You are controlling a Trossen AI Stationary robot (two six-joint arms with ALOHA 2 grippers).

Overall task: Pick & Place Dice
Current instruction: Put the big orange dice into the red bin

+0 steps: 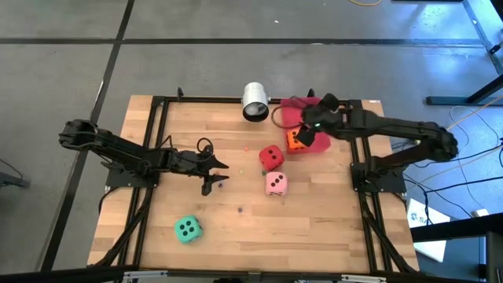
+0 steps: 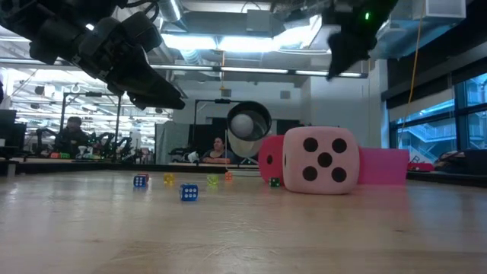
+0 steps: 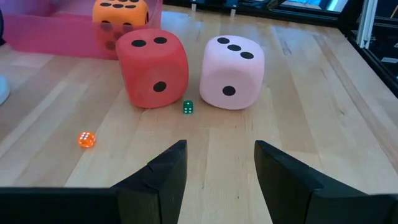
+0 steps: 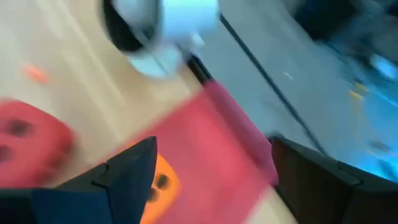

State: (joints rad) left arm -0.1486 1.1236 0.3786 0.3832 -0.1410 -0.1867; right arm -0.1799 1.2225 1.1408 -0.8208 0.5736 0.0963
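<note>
The orange die (image 1: 295, 142) (image 4: 158, 185) sits in the red tray (image 1: 292, 115) near its front edge. High above it my right gripper (image 1: 306, 134) (image 4: 212, 149) hangs open and slanting down, with nothing between its fingers. The red die (image 1: 271, 157) (image 3: 152, 68) and the pink die (image 1: 276, 183) (image 3: 232, 71) rest on the wood mid-table, close together. The green die (image 1: 187, 229) lies alone near the front left. My left gripper (image 1: 216, 174) (image 3: 217, 168) is open and nearly level, left of the red and pink dice and pointing at them.
A white lamp stands at the far edge, left of the tray. Several tiny dice are scattered on the wood, among them a green one (image 3: 188, 107) and an orange one (image 3: 86, 139). The table's black frame (image 1: 157, 126) runs along the sides.
</note>
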